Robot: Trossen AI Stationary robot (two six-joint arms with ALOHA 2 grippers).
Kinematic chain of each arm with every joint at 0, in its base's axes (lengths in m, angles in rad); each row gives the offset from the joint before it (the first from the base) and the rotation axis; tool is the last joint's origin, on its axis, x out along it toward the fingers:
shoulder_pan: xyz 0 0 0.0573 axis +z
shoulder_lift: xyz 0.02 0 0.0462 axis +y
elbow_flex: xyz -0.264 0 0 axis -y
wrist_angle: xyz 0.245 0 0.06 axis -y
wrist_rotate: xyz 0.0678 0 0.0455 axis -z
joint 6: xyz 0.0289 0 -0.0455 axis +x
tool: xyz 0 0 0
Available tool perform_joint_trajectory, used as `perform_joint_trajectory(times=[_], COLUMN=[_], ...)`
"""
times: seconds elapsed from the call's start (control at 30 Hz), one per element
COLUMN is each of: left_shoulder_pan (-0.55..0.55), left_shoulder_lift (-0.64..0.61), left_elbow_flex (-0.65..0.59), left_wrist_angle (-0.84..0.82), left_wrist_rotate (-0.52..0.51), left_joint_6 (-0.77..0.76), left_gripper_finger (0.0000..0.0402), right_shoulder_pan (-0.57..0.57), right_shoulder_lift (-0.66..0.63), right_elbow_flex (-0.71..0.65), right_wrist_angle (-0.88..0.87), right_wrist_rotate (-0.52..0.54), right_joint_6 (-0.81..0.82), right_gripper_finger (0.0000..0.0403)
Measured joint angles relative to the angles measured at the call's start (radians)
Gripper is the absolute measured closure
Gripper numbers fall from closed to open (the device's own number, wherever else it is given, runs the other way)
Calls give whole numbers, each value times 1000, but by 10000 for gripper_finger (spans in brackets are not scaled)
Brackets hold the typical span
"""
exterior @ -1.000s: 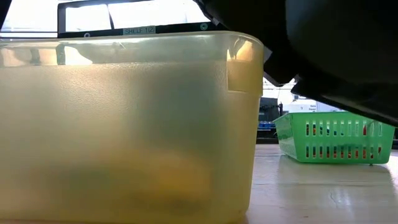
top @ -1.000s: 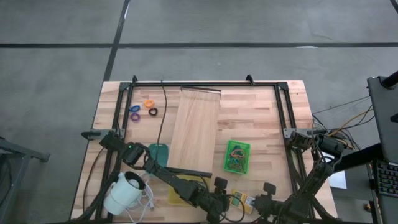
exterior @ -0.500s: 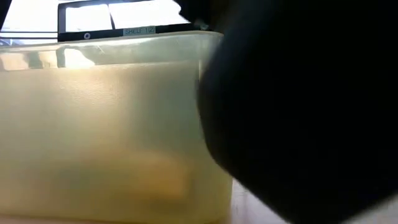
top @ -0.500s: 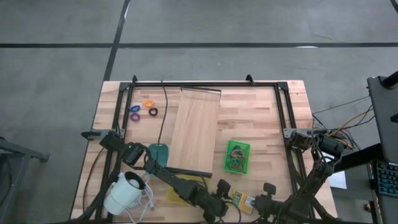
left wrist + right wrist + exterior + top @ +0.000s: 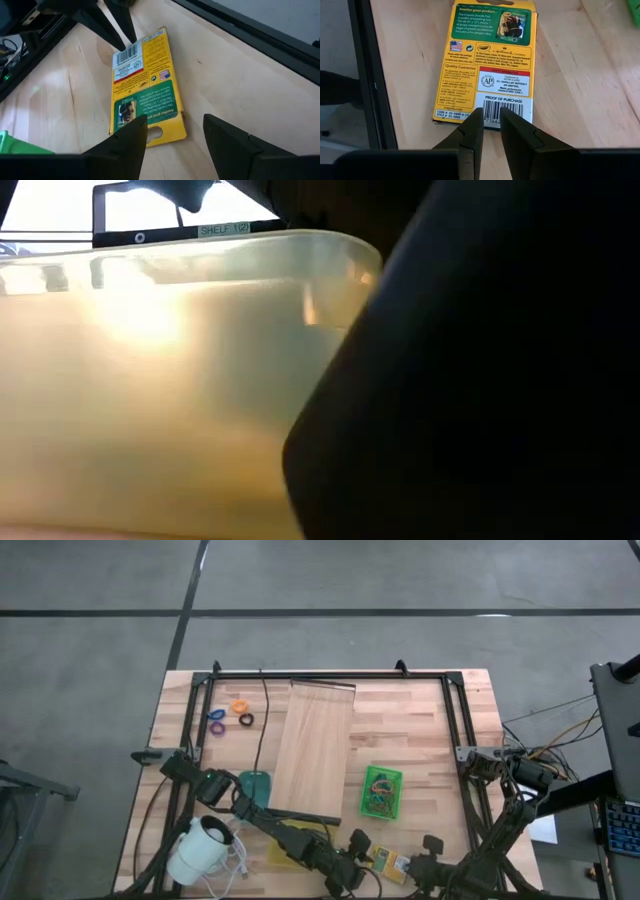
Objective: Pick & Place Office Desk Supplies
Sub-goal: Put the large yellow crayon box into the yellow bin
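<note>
A yellow-and-green crayon packet (image 5: 145, 85) (image 5: 388, 860) lies flat on the table near its near edge, back side up, between my two grippers. My left gripper (image 5: 172, 127) is open. Its fingers stand at either side of the packet's hang-tab end (image 5: 157, 134), and I see no touch. My right gripper (image 5: 491, 117) stands at the opposite, barcode end, with a narrow gap between its fingers. A green basket (image 5: 381, 791) holds rubber bands. Small orange, purple and black rings (image 5: 230, 715) lie at the far left. My right gripper's fingertips (image 5: 475, 122) come slanting down from the right onto the packet's barcode end (image 5: 502, 106), side by side across its short edge. The barcode shows through the gap. I cannot tell whether the tips touch the packet, which lies flat.
A long pale wooden board (image 5: 310, 750) lies in the middle. A translucent yellow bin (image 5: 150, 380) stands at the near left, beside a white round corded device (image 5: 200, 850). A black frame (image 5: 455, 720) borders the work area. A dark arm fills the right of the low view.
My left gripper has rolled about its own axis beside the packet. In the low view a dark arm has swung across the right side and now hides the green basket. The packet and my right gripper have kept still.
</note>
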Motion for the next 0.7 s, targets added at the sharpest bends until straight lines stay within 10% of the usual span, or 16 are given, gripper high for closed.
perform_joint_trajectory(times=[0.7], left_shoulder_pan=[16], left_shoulder_lift=[-3], left_elbow_flex=[-52], left_wrist_angle=[74], left_wrist_rotate=[-16], left_joint_6=[88], left_gripper_finger=[202], right_shoulder_pan=[0], right_shoulder_lift=[0], right_elbow_flex=[0], right_wrist_angle=[5], right_wrist_rotate=[0], right_joint_6=[0], right_gripper_finger=[339])
